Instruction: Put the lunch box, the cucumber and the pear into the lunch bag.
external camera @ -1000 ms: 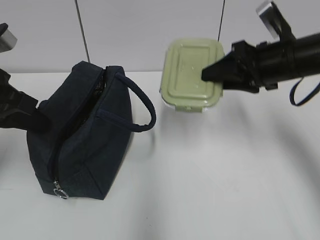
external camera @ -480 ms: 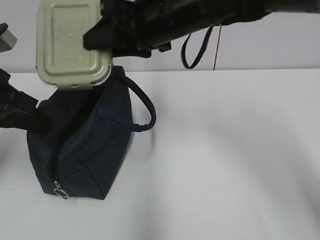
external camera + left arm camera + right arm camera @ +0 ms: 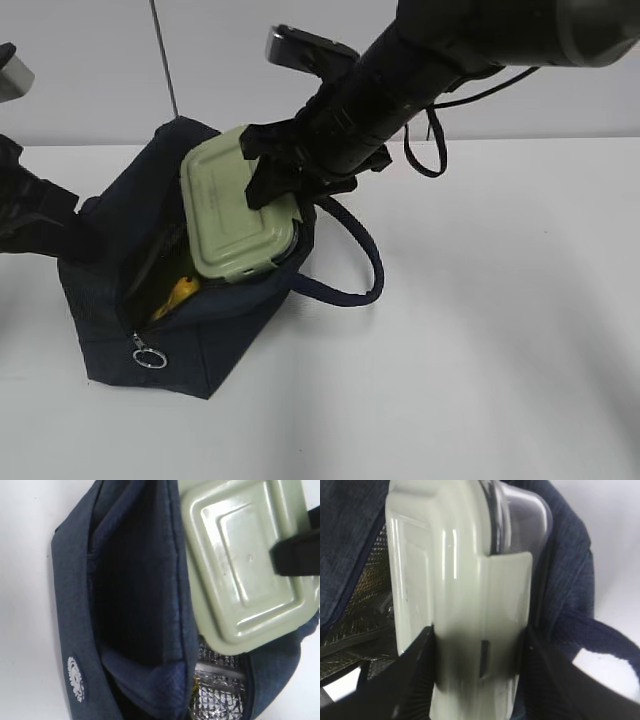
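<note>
The navy lunch bag (image 3: 200, 350) stands open at the left of the white table. My right gripper (image 3: 270, 175) is shut on the sage-green lunch box (image 3: 225, 215) and holds it tilted, its lower end inside the bag's mouth. In the right wrist view my right gripper (image 3: 480, 630) has a black finger on each side of the lunch box (image 3: 445, 580). My left gripper (image 3: 70, 235) holds the bag's left edge; its fingers are hidden in the left wrist view, which shows the lunch bag (image 3: 70, 605) and the lunch box (image 3: 240, 565). A yellow pear (image 3: 178, 293) shows inside the bag. The cucumber is hidden.
One bag handle (image 3: 360, 270) loops out to the right under my right arm. The metal ring pull (image 3: 148, 355) hangs at the bag's front corner. Silver foil lining (image 3: 220, 695) shows under the lunch box. White table (image 3: 480, 330) spreads to the right and front.
My right gripper carried the lunch box from the right, over the bag, then down into its mouth. The bag's opening has spread wider. The left arm has not moved.
</note>
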You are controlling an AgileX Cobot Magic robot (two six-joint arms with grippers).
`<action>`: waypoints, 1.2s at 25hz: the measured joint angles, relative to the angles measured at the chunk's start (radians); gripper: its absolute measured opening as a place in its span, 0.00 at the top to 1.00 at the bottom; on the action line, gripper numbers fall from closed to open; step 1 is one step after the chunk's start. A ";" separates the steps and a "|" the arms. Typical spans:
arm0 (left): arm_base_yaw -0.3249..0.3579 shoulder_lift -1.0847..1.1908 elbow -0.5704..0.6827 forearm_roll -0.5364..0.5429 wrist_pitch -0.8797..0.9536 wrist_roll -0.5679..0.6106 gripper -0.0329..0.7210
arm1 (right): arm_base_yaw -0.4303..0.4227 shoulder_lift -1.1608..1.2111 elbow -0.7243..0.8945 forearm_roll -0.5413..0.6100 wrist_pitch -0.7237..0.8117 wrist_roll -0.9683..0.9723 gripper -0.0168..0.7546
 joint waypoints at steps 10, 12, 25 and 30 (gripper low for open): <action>0.000 0.000 0.000 -0.001 -0.004 0.000 0.98 | 0.083 0.090 -0.132 0.007 0.042 -0.005 0.36; 0.000 0.000 0.000 -0.001 -0.004 0.000 0.98 | 0.083 0.095 -0.170 -0.014 0.093 -0.014 0.29; 0.000 0.000 0.000 0.001 -0.006 0.000 0.98 | 0.083 0.097 -0.400 -0.385 0.343 0.180 0.26; 0.000 0.000 0.000 0.001 -0.006 0.000 0.98 | 0.083 0.133 -0.400 -0.401 0.374 0.204 0.26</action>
